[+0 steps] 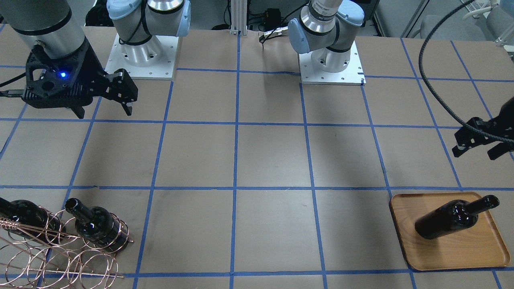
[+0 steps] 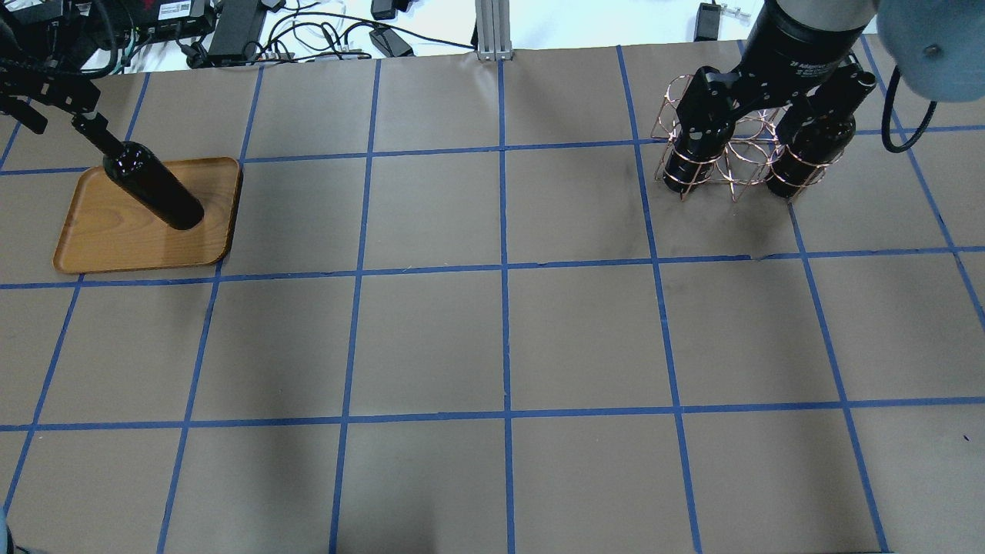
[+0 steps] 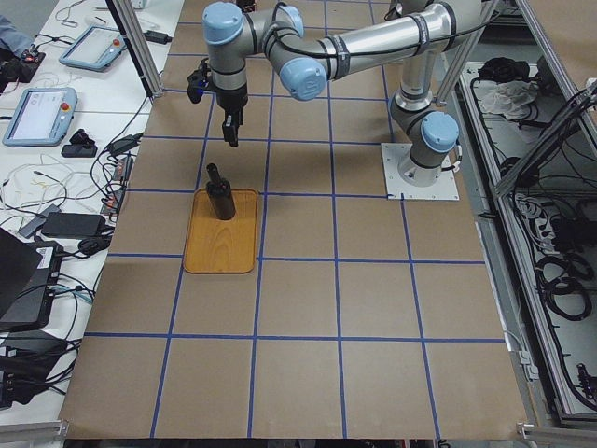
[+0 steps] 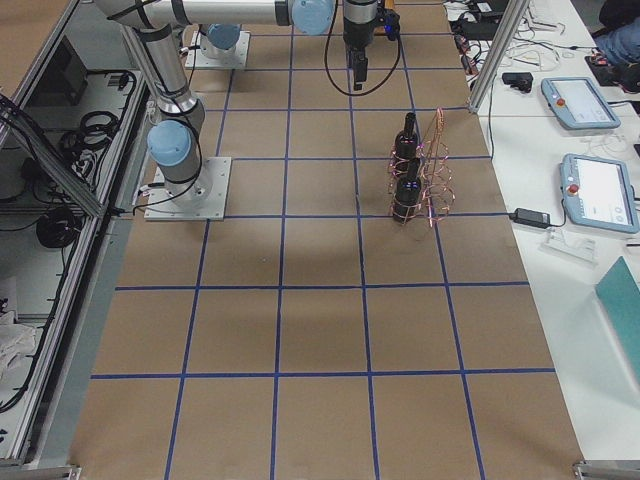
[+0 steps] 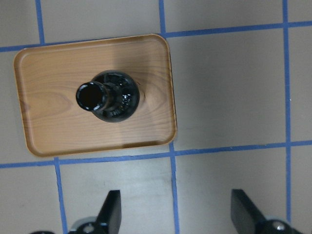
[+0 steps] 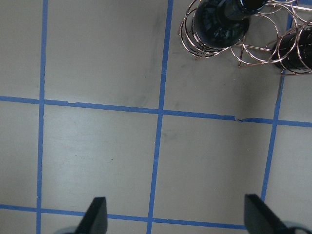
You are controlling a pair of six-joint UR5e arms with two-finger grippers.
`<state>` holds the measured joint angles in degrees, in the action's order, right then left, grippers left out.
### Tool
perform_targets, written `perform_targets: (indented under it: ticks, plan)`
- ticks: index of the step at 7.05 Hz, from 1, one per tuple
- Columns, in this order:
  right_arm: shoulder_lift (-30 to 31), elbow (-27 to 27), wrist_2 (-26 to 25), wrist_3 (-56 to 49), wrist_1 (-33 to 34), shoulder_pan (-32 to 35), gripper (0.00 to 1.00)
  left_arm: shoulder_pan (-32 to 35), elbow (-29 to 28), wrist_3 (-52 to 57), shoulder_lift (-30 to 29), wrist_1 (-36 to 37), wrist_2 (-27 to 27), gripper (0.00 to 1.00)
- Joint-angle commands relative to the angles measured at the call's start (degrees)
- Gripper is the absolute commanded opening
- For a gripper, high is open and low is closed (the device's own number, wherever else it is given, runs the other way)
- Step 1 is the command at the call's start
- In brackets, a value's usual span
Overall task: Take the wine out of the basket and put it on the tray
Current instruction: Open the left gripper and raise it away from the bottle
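Observation:
One wine bottle (image 1: 453,220) stands upright on the wooden tray (image 1: 461,253), also seen from above in the left wrist view (image 5: 108,96). My left gripper (image 5: 178,214) is open and empty, raised above the table beside the tray (image 5: 146,63), apart from the bottle. Two more bottles (image 6: 219,19) (image 6: 300,48) stand in the copper wire basket (image 6: 258,46). My right gripper (image 6: 175,217) is open and empty, held high on the robot's side of the basket (image 1: 60,253), not touching it.
Brown paper with a blue tape grid covers the table (image 2: 500,331). The two arm bases (image 1: 140,56) (image 1: 331,60) stand at the robot's edge. Cables and devices lie beyond the far edge (image 2: 308,31).

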<state>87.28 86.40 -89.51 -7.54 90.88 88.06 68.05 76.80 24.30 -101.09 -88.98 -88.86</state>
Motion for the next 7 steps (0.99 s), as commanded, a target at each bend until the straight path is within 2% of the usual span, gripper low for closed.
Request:
perform_targets:
  ticks: [1,3,6,7]
  plan:
    - [0.00,0.00,-0.05,-0.10,0.00,0.00,1.00,11.34,1.15,-13.53,5.09,-3.12,-0.78,0.83]
    - [0.00,0.00,0.04,-0.10,0.00,0.00,1.00,19.10,4.65,-20.40,8.61,-3.40,-1.14,0.83]
    - [0.00,0.00,-0.05,-0.37,0.44,-0.09,1.00,22.64,9.31,-20.00,11.17,-3.40,-1.22,0.87]
    - [0.00,0.00,-0.05,-0.28,-0.17,-0.09,1.00,22.91,10.46,-20.78,11.00,-1.83,-1.14,0.92]
